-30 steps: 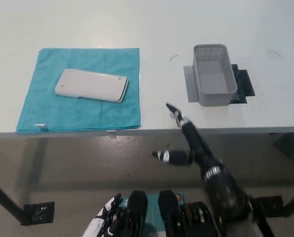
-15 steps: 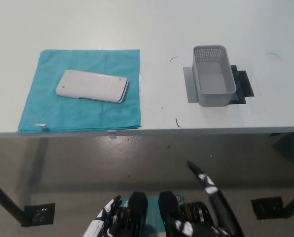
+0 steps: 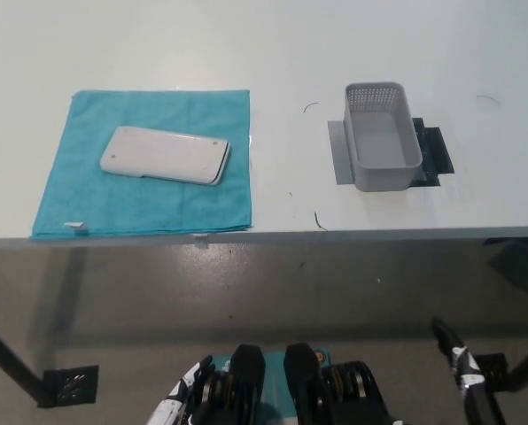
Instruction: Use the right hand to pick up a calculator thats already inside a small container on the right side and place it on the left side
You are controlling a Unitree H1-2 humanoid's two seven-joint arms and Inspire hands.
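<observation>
Two hands show on my feed, both low at the bottom edge and well below the table. Of the black right hand (image 3: pixel 459 361) I see only a couple of slim fingers (image 3: pixel 444 335) pointing up near the lower right corner, with white marks on them and nothing between them; the rest is cut off by the frame, so I cannot tell whether the hand is open or closed. The white left hand (image 3: pixel 182 394) rests at the lower left of the middle, only its fingertips (image 3: pixel 200 365) in view, and I cannot tell its state either. Above them runs the front edge of the white table (image 3: pixel 273 44). On its left part lies a teal cloth (image 3: pixel 144 159), spread flat, its front hem near the table edge. The calculator (image 3: pixel 165 154), a white flat case seen closed or face down, lies on that cloth, near the cloth's middle, its long side running left to right and slightly tilted. Well apart, on the right part of the table, stands the small grey container (image 3: pixel 384 140) with a perforated wall, its long side pointing away from me, set on a dark grey mat (image 3: pixel 340 152). I see nothing inside the container but its bare floor.
</observation>
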